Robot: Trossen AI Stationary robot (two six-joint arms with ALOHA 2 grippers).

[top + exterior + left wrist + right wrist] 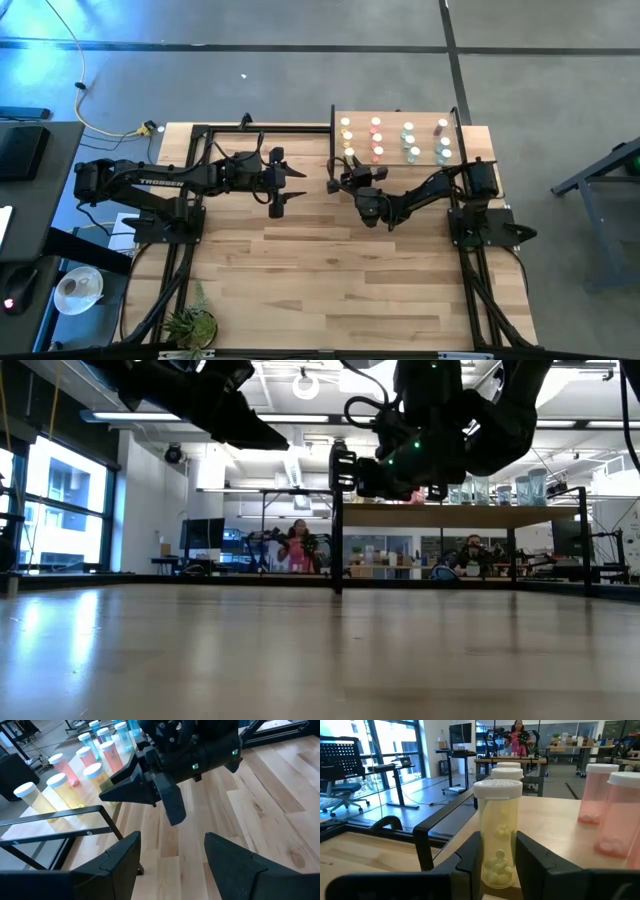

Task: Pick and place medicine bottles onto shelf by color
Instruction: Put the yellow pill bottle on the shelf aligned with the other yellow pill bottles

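Right gripper (pixel 499 857) at the shelf (pixel 470 135) edge, about 12 o'clock from table centre in the high view; its fingers (pixel 540 860) narrowly flank a yellow medicine bottle (pixel 497 832), upright on the shelf, contact not discernible. Remaining bottles (pixel 409 140) stand in colour columns at 3 o'clock of it. Left gripper (pixel 283 184) hovers half open above the tabletop (pixel 330 280).

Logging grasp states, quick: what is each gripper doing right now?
Left gripper: open, empty, above the table.
Right gripper: around a yellow bottle on the shelf; grip cannot be told.
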